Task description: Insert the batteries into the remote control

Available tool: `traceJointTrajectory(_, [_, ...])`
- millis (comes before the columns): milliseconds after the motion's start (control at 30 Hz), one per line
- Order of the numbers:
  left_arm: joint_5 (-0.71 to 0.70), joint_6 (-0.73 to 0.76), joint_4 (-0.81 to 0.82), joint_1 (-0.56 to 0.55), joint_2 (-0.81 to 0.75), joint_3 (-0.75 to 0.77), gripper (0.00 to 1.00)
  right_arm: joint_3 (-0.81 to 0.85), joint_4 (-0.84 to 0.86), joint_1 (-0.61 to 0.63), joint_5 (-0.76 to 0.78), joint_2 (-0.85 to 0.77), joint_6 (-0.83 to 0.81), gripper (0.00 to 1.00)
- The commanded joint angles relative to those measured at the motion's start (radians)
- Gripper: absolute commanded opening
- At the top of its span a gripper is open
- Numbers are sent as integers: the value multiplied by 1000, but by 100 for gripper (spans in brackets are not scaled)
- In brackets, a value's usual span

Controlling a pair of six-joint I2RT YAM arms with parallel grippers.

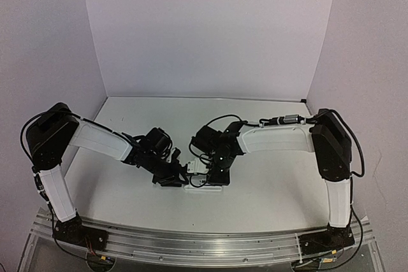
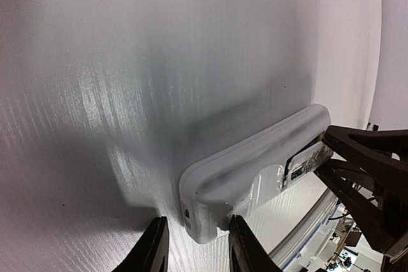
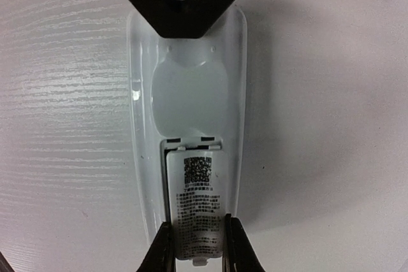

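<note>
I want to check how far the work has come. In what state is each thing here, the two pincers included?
remote: lies on the table, back side up.
cover: on the remote's back at one end, clamped from both sides.
right pincer: shut on the cover.
left pincer: at the remote's other end; its grip cannot be told.

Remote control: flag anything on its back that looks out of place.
The remote control lies back-up. Its labelled cover does not look seated: it appears to overhang the remote's end, pinched in the right gripper. No batteries show in any view.
</note>
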Motion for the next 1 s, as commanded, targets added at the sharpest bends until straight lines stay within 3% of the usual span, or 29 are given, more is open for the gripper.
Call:
traceJointTrajectory(0, [8, -14, 30, -7, -30, -30, 33, 48, -56, 10, 4, 31, 32, 0])
traceJointTrajectory(967, [37, -13, 81, -7, -37, -53, 33, 159, -101, 27, -44, 110, 78, 0])
